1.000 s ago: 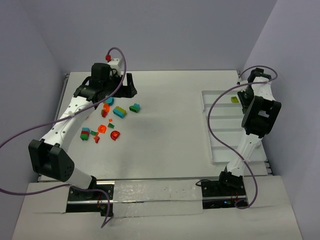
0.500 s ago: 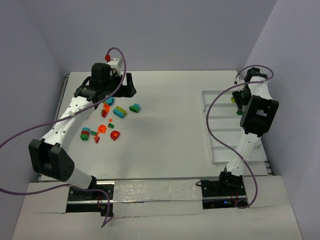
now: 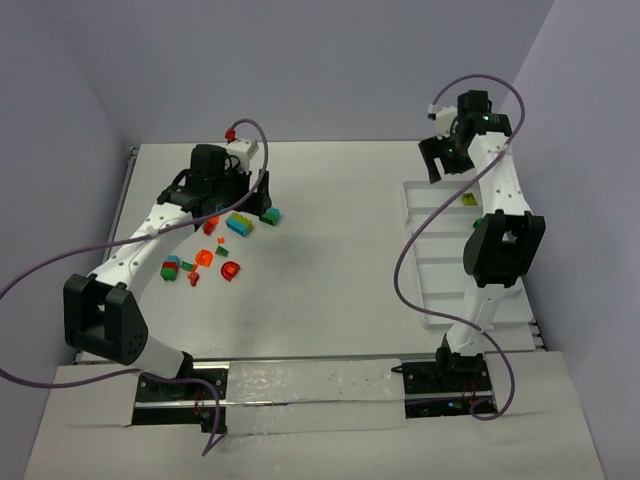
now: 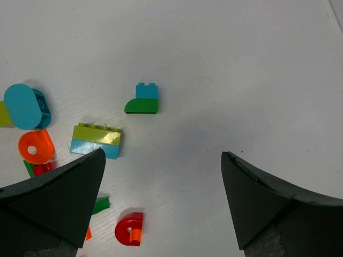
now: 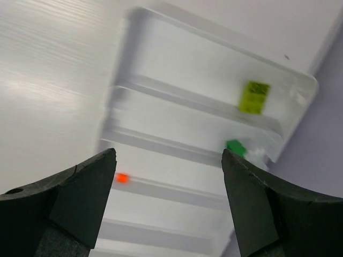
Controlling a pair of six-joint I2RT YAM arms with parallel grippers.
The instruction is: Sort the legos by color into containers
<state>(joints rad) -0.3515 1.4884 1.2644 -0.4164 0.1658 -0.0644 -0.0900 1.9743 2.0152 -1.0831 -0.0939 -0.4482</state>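
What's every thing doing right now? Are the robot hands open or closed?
Left hand: open, empty, above the loose legos.
Right hand: open, empty, raised over the tray.
Loose legos: lying on the table, not yet sorted.
Lime lego: lying in the tray's far end compartment.
Dark green lego: lying in the next compartment.
Tray: flat on the table.

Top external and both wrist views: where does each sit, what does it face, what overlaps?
Top external: above and behind the bases, looking down on the table; both arms whole, left gripper, right gripper.
Left wrist: on left arm, facing down at loose legos; own open fingers below.
Right wrist: on right arm, facing down at the tray; own open fingers below.
Shared: green-and-teal brick, top and left wrist; lime brick, top and right wrist.
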